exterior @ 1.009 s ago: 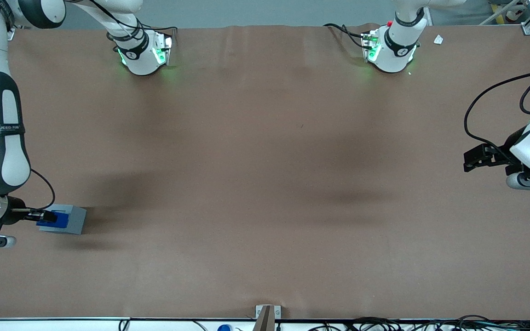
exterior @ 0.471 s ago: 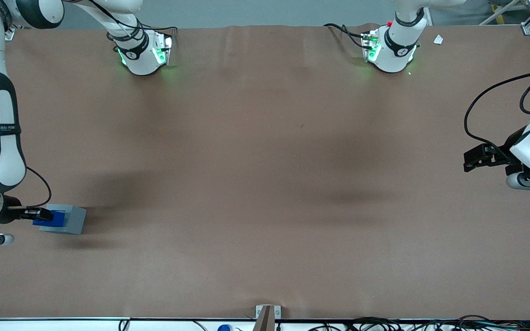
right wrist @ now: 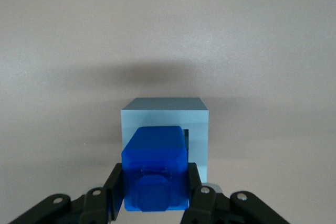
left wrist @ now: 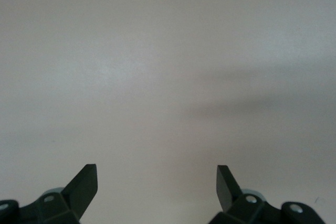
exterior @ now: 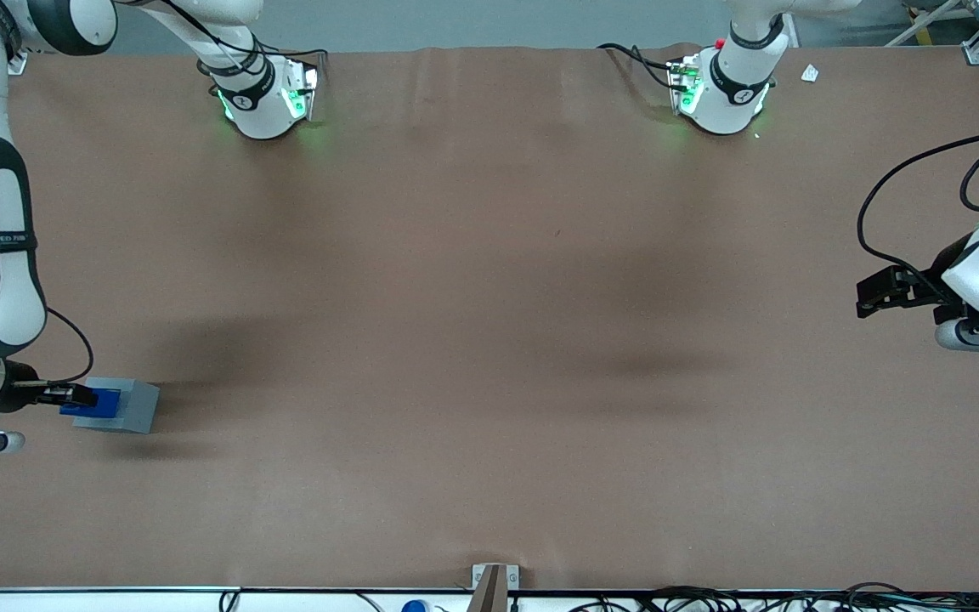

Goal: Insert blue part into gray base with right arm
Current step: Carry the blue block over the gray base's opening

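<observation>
The blue part (exterior: 100, 401), at the lower left of the front view, is clamped between the jaws of the right arm's gripper (exterior: 82, 396) and sits over the gray base (exterior: 134, 406). It looks unseated in the recess; pressing down and releasing remain.

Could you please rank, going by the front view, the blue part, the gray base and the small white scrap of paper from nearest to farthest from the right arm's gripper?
1. The blue part, clamped in the gripper over the base.
2. The gray base, directly beneath the part, at the working arm's end of the table.
3. The white paper scrap, at the parked arm's end, farther from the front camera.
</observation>
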Controlling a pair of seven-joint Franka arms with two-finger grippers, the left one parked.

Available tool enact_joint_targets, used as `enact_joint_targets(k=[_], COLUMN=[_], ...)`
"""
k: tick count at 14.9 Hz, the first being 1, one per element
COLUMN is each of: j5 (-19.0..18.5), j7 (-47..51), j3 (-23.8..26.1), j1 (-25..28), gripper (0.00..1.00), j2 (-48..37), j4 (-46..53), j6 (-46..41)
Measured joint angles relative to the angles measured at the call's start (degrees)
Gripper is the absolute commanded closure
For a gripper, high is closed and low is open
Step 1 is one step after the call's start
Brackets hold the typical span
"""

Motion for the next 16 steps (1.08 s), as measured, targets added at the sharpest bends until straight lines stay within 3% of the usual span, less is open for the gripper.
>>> enact_joint_targets(k=[16], j5=[0.00], j7=[0.57], j3=[0.14], j1=[-0.40], gripper=[1.00], j2=[0.26], j4=[0.02], j6=[1.37])
